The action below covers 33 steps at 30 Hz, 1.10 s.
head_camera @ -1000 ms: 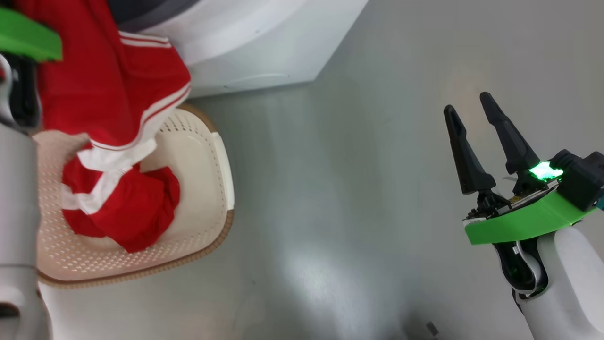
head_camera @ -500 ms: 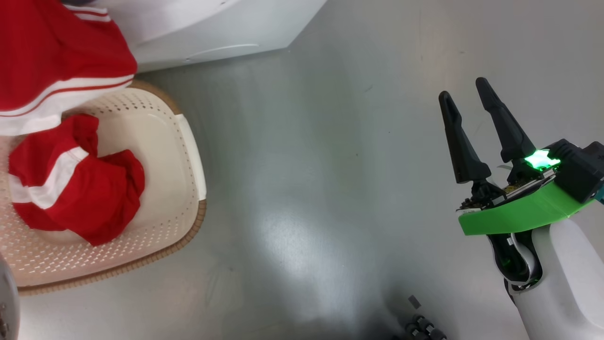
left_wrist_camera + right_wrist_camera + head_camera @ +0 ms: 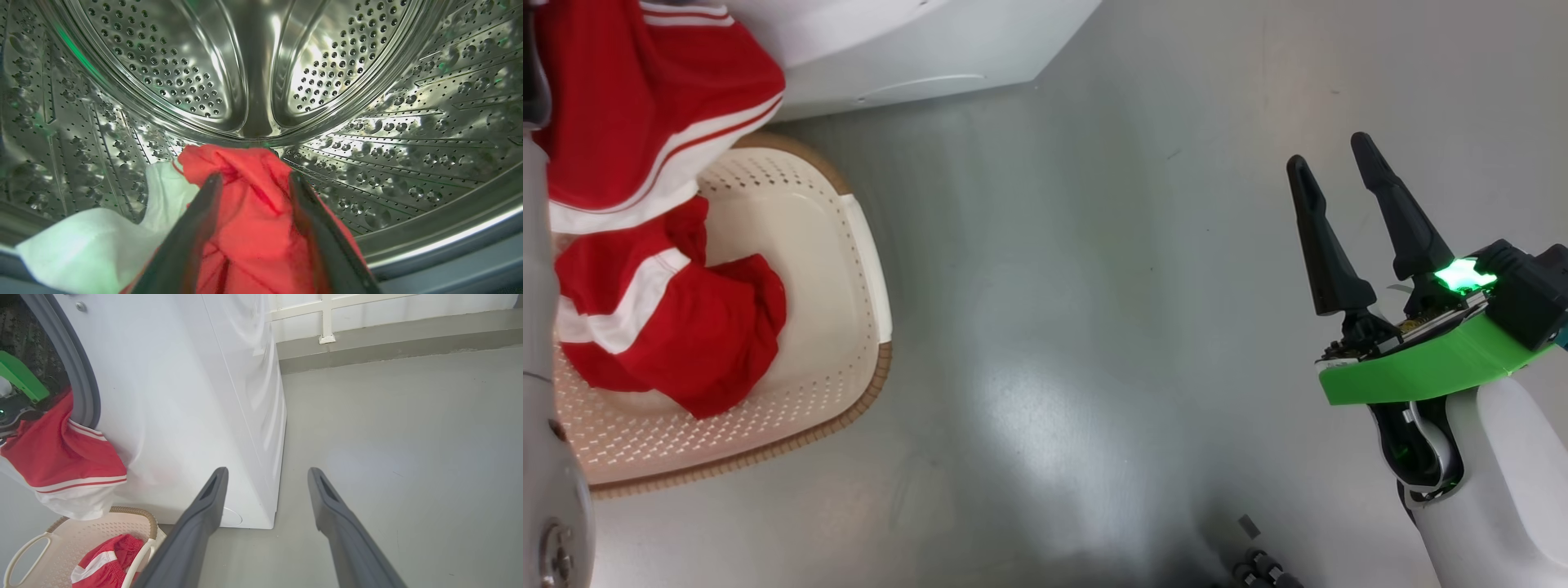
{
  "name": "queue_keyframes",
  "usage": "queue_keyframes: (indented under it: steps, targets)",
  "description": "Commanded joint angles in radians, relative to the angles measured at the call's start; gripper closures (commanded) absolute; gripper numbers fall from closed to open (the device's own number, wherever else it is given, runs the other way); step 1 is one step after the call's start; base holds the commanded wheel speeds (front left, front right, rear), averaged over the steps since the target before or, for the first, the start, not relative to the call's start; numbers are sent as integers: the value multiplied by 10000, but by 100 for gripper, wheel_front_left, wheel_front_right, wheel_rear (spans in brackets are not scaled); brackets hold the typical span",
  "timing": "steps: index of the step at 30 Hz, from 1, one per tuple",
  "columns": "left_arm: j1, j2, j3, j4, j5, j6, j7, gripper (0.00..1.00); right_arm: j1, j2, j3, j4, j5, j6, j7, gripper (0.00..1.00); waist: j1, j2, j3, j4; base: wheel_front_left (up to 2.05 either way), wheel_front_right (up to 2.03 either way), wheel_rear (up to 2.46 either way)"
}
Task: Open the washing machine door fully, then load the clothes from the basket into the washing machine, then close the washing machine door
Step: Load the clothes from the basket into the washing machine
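Note:
My left gripper (image 3: 254,177) reaches into the washing machine's steel drum (image 3: 163,61). Its fingers stand apart, with a red garment (image 3: 249,228) bunched between them and the garment's white trim (image 3: 81,245) lying to the left. The same garment (image 3: 645,98) hangs out of the machine's mouth over the grey gasket (image 3: 81,375), down towards the basket (image 3: 849,269). A second red garment (image 3: 678,335) lies in the basket. My right gripper (image 3: 1330,149) is open and holds nothing, over the floor right of the washing machine (image 3: 184,396). The washing machine door is out of view.
Grey floor (image 3: 1094,327) stretches between the basket and my right arm. My pale left forearm (image 3: 539,408) runs up the head view's left edge. A low kerb and white wall (image 3: 367,330) stand behind the machine.
The head camera has shifted, so the basket and machine sit further left in its picture. The upper garment still hangs from the machine's mouth. The right gripper stays open in place.

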Motion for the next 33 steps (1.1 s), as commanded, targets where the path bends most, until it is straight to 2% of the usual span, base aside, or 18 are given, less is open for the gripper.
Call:
queue_keyframes:
  steps: [1, 10, 18, 27, 33]
  targets:
    - [-17, 382, 21, -60, -27, 4, -73, 0, 187, -101, 163, -175, -35, 16, -48, 0, 0, 0, -59, 57, 0, 0, 0]
    - [143, 377, -130, 49, -26, -135, -158, 0, 193, -120, 219, -146, -18, 16, -48, 0, 0, 0, -222, 155, 0, 0, 0]
    - [878, 468, -268, -828, 60, -286, -178, 0, 205, -154, 186, -147, -4, 16, -48, 0, 0, 0, -377, 310, 0, 0, 0]
    - [2228, 556, -171, -2485, -40, -382, -180, 0, 296, -211, 153, -158, -5, 16, -48, 0, 0, 0, -590, 546, 0, 0, 0]
    - [4054, 556, 75, -4604, -17, -328, -181, 0, 356, -247, 150, -149, 34, 16, -48, 0, 0, 0, -718, 639, 0, 0, 0]
